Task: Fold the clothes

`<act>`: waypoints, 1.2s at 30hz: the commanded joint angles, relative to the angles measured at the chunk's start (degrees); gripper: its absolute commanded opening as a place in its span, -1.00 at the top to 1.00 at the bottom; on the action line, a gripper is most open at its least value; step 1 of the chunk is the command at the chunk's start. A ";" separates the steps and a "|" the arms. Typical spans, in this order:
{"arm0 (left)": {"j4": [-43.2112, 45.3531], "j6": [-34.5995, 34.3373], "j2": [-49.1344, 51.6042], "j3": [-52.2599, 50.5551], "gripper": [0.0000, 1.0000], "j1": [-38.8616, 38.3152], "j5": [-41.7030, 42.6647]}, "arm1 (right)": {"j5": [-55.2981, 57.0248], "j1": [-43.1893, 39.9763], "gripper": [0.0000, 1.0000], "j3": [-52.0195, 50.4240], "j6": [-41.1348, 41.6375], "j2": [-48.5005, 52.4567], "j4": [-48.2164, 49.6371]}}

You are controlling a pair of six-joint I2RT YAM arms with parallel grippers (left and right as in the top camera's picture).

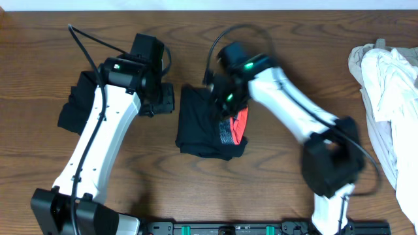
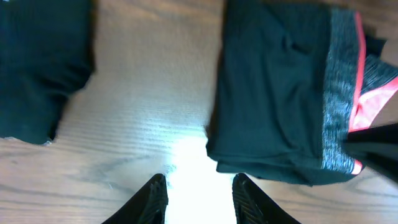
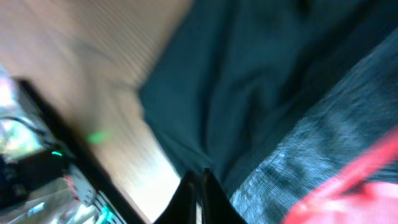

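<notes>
The clothes (image 1: 199, 130) lie as a folded black bundle in the middle of the table, with the grey waistband and red-orange edge (image 1: 239, 124) showing on the right side. In the left wrist view the clothes (image 2: 273, 93) fill the upper right. My left gripper (image 2: 200, 199) is open over bare wood just left of the bundle, holding nothing; from overhead the left gripper (image 1: 168, 98) sits beside the bundle's upper left corner. My right gripper (image 1: 221, 104) hovers over the bundle's top. Its jaws (image 3: 200, 179) are shut at the edge of the black cloth (image 3: 261, 81), with no fold visibly pinched.
A small black folded garment (image 1: 77, 103) lies at the left, partly under my left arm, and shows as a dark garment (image 2: 37, 62) in the left wrist view. A heap of white and beige clothing (image 1: 386, 91) sits at the right edge. The wooden table (image 1: 196, 32) shows bare at the back.
</notes>
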 commanded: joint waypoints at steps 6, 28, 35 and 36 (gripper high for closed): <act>7.13 0.04 2.10 -10.03 0.07 0.20 9.22 | 19.65 -1.33 0.95 -0.96 7.98 5.20 -6.58; 25.77 0.02 21.70 -17.49 -0.89 0.13 22.58 | 13.31 -7.13 0.12 -1.01 1.16 -7.89 -5.81; 30.27 0.04 24.94 -17.53 -0.84 0.13 33.73 | 13.35 -6.73 -0.13 -1.49 1.20 -6.75 -5.07; 30.82 0.04 24.94 -17.53 -0.78 0.13 34.82 | 13.35 -6.75 -0.11 -1.51 1.36 -5.99 -5.22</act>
